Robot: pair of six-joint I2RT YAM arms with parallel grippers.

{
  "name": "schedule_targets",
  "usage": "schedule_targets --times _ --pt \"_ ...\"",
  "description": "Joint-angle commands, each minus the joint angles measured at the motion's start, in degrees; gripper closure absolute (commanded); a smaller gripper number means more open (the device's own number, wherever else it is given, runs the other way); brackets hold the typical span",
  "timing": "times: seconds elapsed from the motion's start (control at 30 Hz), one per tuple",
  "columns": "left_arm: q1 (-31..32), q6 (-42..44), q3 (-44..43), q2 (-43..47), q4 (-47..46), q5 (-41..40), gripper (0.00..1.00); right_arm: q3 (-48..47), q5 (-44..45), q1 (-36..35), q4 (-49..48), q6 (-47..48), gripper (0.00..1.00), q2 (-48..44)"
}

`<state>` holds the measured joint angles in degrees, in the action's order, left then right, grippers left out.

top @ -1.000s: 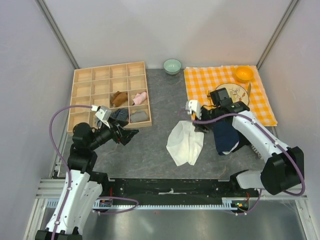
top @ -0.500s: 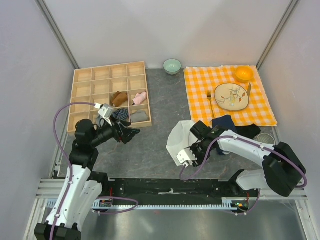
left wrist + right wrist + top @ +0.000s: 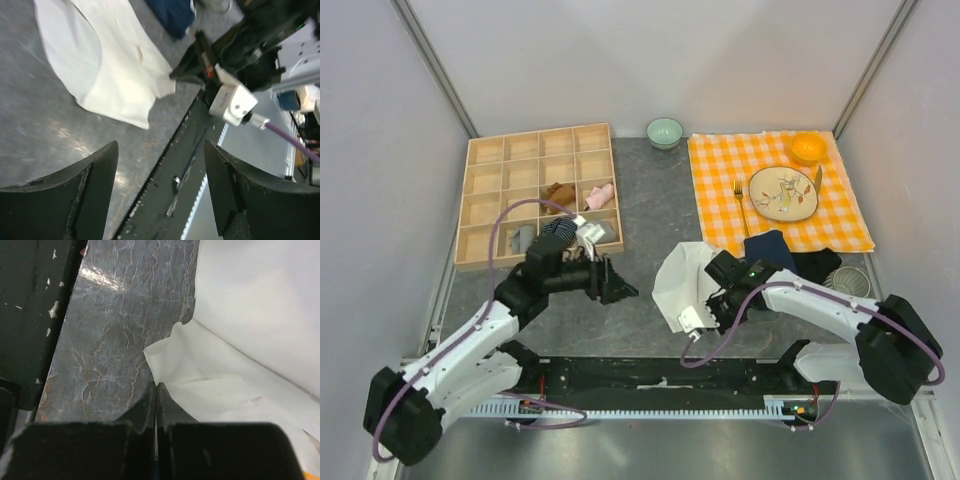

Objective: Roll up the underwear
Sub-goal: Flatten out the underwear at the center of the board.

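The right fingers (image 3: 149, 407), spread a moment ago, are now pressed together at the near hem of the white underwear (image 3: 680, 275), apparently pinching that edge. The garment lies flat on the table (image 3: 640, 190), just left of the dark blue cloth (image 3: 770, 248). The left fingers (image 3: 620, 290) have swung away from the wooden tray (image 3: 485, 150) toward the garment. They are spread and hold nothing. With one corner gripped and the other arm closing in, the roll looks about to start from the near edge. The brown underwear (image 3: 558, 195) sits in a tray compartment.
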<state>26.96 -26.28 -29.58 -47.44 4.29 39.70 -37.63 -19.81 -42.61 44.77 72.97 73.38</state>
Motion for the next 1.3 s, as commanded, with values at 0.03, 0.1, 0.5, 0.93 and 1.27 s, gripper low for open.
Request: schedule_targets --times 0.03,0.1,0.5,0.93,1.27 --pt "16.25 -10.96 1.98 -6.51 -3.74 -19.54 0.25 0.71 -5.49 0.77 2.25 -4.32 1.0 -7.99" --pt "19.17 -13.87 1.9 -11.33 -4.12 -23.34 0.25 0.98 -6.81 1.12 2.16 -5.47 1.0 -10.0" --pt "34.38 -25.04 -9.96 -37.81 -0.43 -35.48 0.31 1.42 -9.01 3.32 2.42 -5.47 1.0 -10.37" --pt "35.53 -22.06 -15.59 -49.85 6.86 -39.61 0.9 1.24 -11.03 3.32 3.21 -4.86 1.0 -11.33" --pt "23.79 -6.88 -22.7 -43.53 18.11 -42.01 0.98 -0.6 -14.72 2.8 5.41 -2.22 1.0 -9.4"
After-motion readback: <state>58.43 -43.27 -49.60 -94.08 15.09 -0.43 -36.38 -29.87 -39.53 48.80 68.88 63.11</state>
